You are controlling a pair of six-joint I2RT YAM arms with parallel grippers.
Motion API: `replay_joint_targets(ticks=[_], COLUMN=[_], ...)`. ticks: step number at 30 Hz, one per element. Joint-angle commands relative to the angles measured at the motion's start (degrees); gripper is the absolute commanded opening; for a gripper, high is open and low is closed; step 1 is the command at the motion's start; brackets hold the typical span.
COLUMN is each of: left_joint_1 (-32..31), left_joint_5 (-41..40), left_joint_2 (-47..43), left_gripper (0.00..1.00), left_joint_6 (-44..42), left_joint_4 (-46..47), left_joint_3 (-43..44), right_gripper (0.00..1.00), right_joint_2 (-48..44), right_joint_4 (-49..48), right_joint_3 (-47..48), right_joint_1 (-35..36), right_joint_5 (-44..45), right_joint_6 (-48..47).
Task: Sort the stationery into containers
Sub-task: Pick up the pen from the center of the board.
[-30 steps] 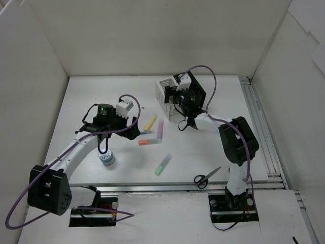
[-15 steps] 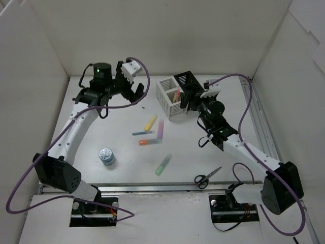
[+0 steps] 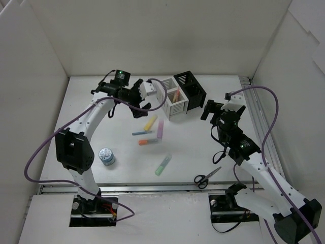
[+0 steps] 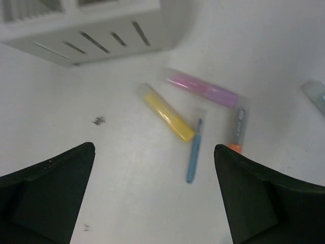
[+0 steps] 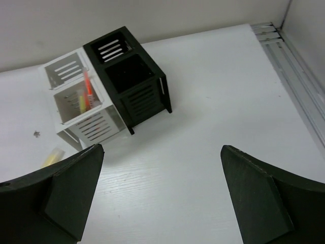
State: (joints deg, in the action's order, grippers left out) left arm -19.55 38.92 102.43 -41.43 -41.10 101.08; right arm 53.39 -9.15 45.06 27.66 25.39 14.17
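Toward the table's (image 3: 132, 170) far edge stand the joined holders (image 3: 179, 99), a red pencil (image 5: 87, 86) in the white one. Left gripper (image 4: 152, 152) and right gripper (image 5: 162, 150) gape empty; markers (image 3: 160, 128) lie mid-table, scissors (image 3: 207, 177) near the front edge.

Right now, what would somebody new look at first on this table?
Probably the bright markers scattered in the middle of the white table. Next, the joined white holder and black holder at the back, a red pencil sticking up in the white one. Scissors lie at the front edge.
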Motion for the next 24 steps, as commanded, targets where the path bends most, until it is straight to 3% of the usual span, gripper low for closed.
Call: replay_joint_targets(ticks=[1, 8, 14, 16, 24], left_joint_1=[-0.93, -2.07, -0.93, -0.93, -0.93], left_joint_5=[0.81, -4.2, -3.84, -5.33, -7.97], left_joint_2=[-3.55, -5.05, 0.56, 1.19, 2.33], left_gripper=[1.0, 1.0, 0.94, 0.86, 0.74], left_joint_6=[-4.01, -2.6, -1.55, -0.85, 2.14], left_joint_4=[-1.98, 7.25, 7.34, 9.71, 14.64], left_joint_3=[-5.78, -21.08, -20.3, -21.88, -26.28], right_gripper=[0.98, 0.98, 0.98, 0.98, 0.98], right_joint_2=[-1.18, -0.04, -0.74, -0.56, 0.57], right_joint_4=[4.3, 8.0, 8.36, 8.44, 8.62], right_joint_3=[1.17, 2.23, 1.87, 2.14, 2.4], right_joint_1=[-0.68, -0.77, -0.77, -1.03, -1.2], right_joint_5=[6.77, 7.57, 9.86, 10.03, 12.23], right_joint_6=[0.07, 0.41, 0.33, -0.28, -0.29])
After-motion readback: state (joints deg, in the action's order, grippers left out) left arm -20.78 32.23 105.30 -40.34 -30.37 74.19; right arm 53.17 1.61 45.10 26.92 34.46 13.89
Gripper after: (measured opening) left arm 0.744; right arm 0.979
